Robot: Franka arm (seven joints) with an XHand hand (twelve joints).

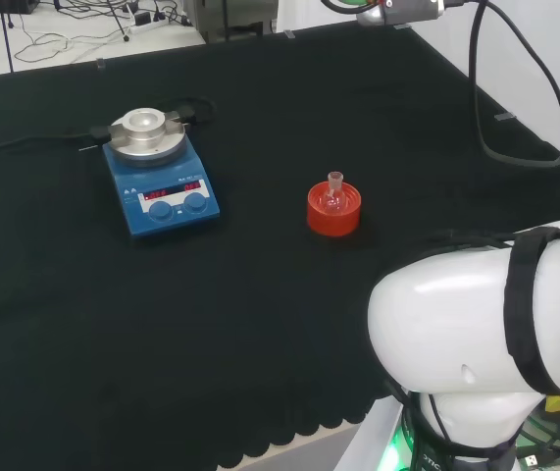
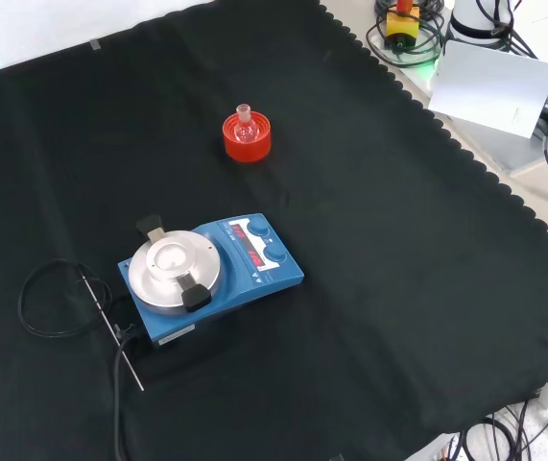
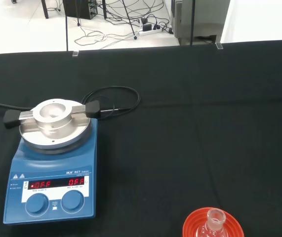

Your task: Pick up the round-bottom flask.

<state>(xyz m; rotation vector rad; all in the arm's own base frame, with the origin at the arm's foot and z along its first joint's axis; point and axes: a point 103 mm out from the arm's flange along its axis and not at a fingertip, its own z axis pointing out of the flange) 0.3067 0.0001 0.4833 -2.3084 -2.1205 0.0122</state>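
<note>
We note small clear glass round-bottom flask upright, neck vertical, seated in red ribbed ring stand, left of white arm link in head view; finger state: cannot tell

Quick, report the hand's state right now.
Hand: cannot be told. The round-bottom flask sits untouched on its red stand, so nothing holds it.
</note>
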